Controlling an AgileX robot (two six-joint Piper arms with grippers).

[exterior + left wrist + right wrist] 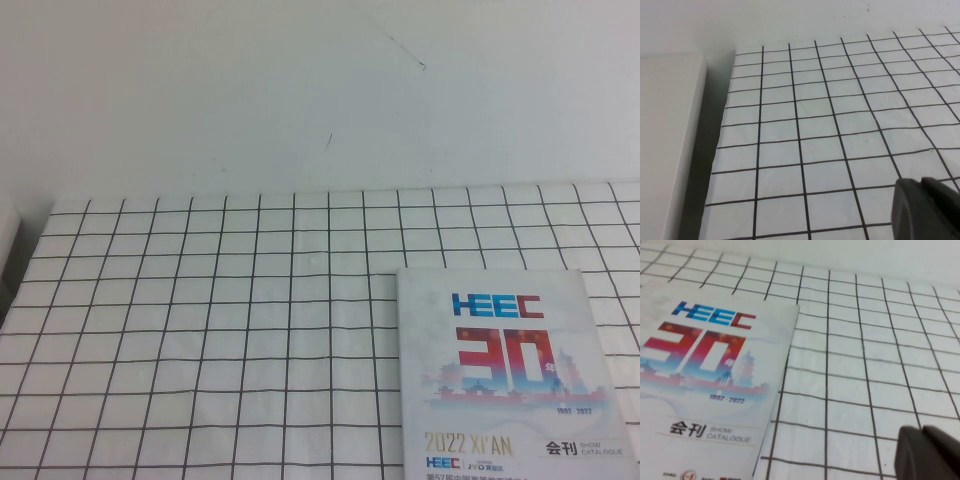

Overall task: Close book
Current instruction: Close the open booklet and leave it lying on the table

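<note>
book [510, 380] closed, cover-up | left gripper [922, 184] over cloth [815, 125] | right gripper [922, 431] beside book | both fingers [907, 205] pressed together

A dark, rounded edge of the left tool [926, 209] shows in its own wrist view, held above the worktop [815, 150]. The right tool [929, 454] shows likewise, a dark tip raised above the surface.

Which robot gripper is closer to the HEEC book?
Right. The right gripper hangs beside the HEEC catalogue; the left gripper is over bare checkered cloth, with no catalogue in its view.
</note>
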